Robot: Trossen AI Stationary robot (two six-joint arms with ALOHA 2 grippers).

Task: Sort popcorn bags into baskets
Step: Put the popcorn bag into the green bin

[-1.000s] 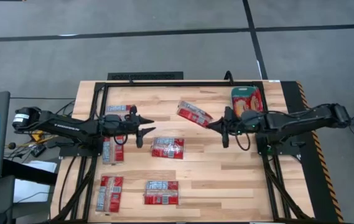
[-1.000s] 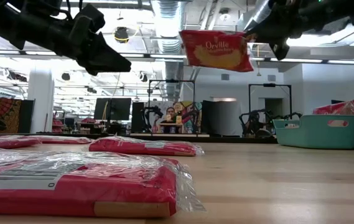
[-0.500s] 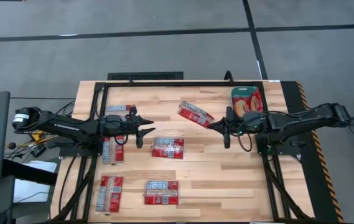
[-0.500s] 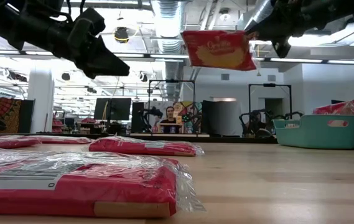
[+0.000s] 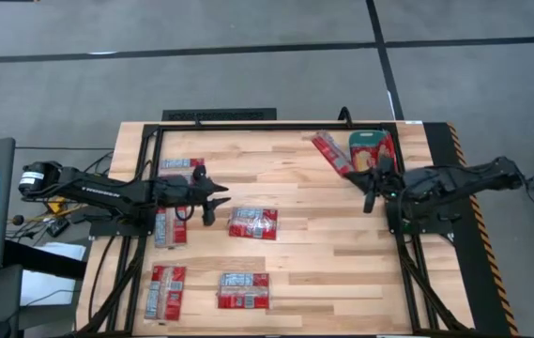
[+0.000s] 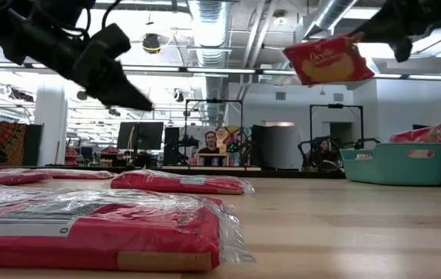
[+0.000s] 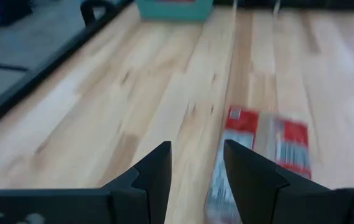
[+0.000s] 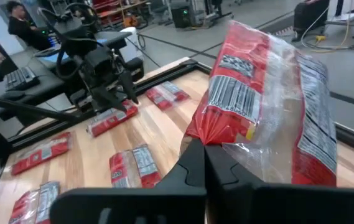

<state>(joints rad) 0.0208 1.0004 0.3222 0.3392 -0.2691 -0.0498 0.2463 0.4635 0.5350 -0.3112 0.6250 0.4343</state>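
Right fingers (image 5: 370, 179) pinch popcorn bag (image 6: 329, 60) reading "Orville" | beside teal basket (image 6: 394, 163) | left fingers (image 7: 195, 168) parted, empty

— How is the light?
— Bright and even from ceiling strips; my arms cast only faint shadows on the table (image 5: 342, 235).
— Any blur?
— My left wrist view is smeared, and plastic wrap on the nearest bag (image 6: 96, 225) glares.
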